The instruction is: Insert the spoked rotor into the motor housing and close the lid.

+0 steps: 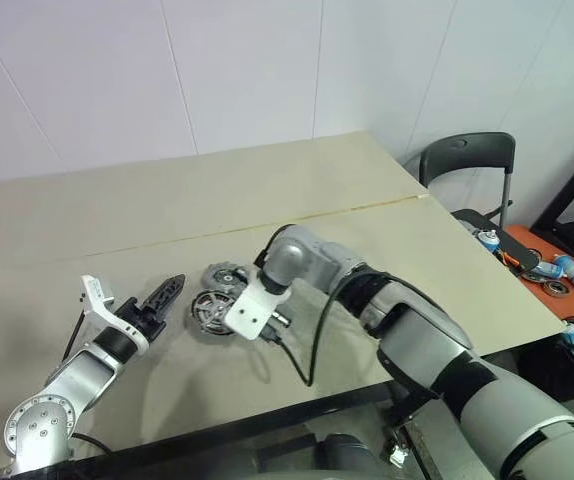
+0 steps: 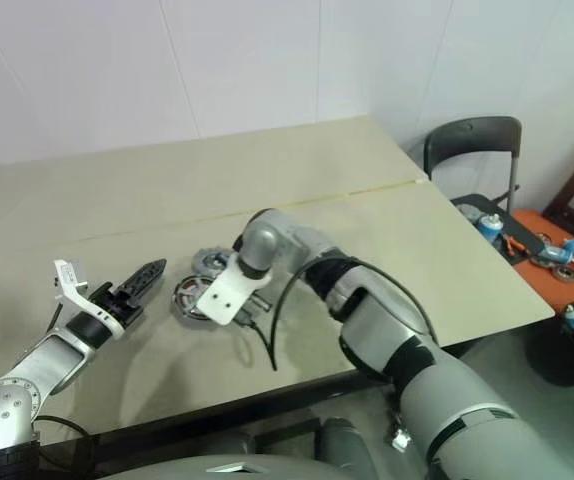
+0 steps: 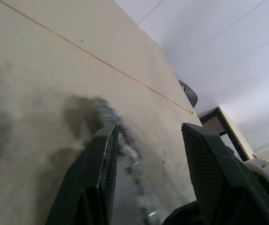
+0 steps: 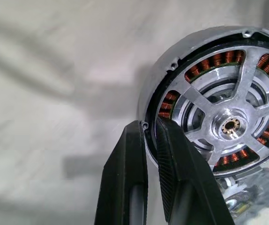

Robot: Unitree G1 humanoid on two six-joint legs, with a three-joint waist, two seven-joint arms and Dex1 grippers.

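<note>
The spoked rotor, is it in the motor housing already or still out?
In. In the right wrist view the spoked rotor sits inside the motor housing, copper windings visible between its spokes. The right pincer is pinching the housing's rim.

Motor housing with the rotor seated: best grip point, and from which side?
Probably the thin outer wall of the motor housing, from above on the side facing the right arm: one finger outside, one inside over the black ring of the spoked rotor. It is a shallow disc with spokes and hub filling the middle. The right hand pinches there.
</note>
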